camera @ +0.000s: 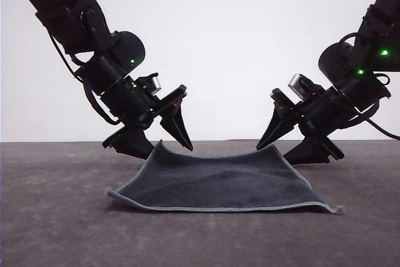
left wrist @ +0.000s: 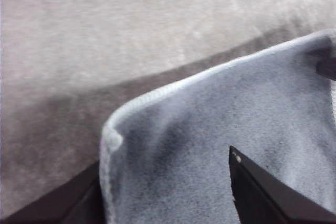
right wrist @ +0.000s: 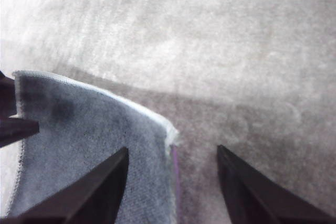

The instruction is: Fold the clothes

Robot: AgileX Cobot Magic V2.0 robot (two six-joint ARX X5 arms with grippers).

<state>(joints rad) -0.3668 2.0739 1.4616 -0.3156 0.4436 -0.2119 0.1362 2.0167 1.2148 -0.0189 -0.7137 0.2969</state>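
Nearest the front camera, the cloth (camera: 219, 182) is seen lying grey side up at lower centre on the table (camera: 56, 229), its far corners raised. The left gripper (camera: 164, 140) and right gripper (camera: 289, 143) are spread open at those corners.

Left wrist view: one finger (left wrist: 273, 192) is seen over the cloth, the other beside its edge.

Right wrist view: the corner lies between parted fingers (right wrist: 100, 187); purple underside is glimpsed. Both corners should be pinched evenly before lifting.

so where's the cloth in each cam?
Front view: cloth lies mid-table, dark side up, far corners raised between the grippers.
Left wrist view: lower right, one corner between the open fingers.
Right wrist view: lower left, corner beside a finger.
Shared landmark: light stitched edge.
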